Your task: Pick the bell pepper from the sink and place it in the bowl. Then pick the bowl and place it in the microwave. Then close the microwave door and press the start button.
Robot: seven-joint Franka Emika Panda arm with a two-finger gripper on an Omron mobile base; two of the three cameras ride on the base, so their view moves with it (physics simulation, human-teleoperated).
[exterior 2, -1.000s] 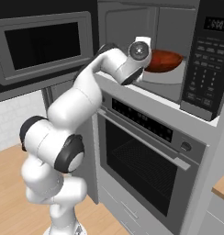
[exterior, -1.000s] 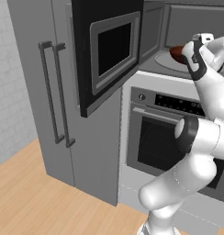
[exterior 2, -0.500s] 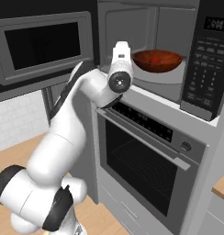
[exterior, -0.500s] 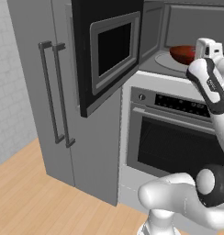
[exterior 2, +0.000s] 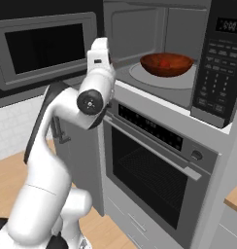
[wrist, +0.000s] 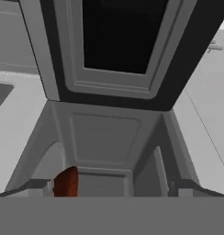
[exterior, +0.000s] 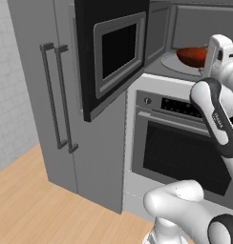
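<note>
Inspection takes the built-in black-fronted microwave [exterior 2: 159, 53] as its landmark and runs left to right. Far left of it stands a tall grey cabinet with two vertical bar handles [exterior: 58, 95], clear of the work. Next comes the wide microwave door with a grey frame around a dark window [exterior: 116, 52], swung fully open to the left of the cavity and hanging out over the floor; the hand view looks straight at its inner face [wrist: 116, 41]. Inside the cavity, the wide, shallow, glossy red-orange bowl [exterior 2: 166, 64] rests on the round grey turntable [exterior 2: 154, 78], with a small red shape at its centre that I judge to be the bell pepper [exterior 2: 164, 62]. The white arm's two-finger gripper [wrist: 109, 186] sits just outside the cavity mouth, jaws spread wide and holding nothing, apart from the bowl. Right of the cavity is the dark keypad panel [exterior 2: 215, 68], where the start button must be; which key it is cannot be told. Below the microwave is a larger oven with a bar handle [exterior 2: 154, 165], not part of the job. In my judgement the pepper and bowl steps are done; closing the door and pressing start remain. The arm's own position between door and cavity is the main obstruction to the door's swing.
</note>
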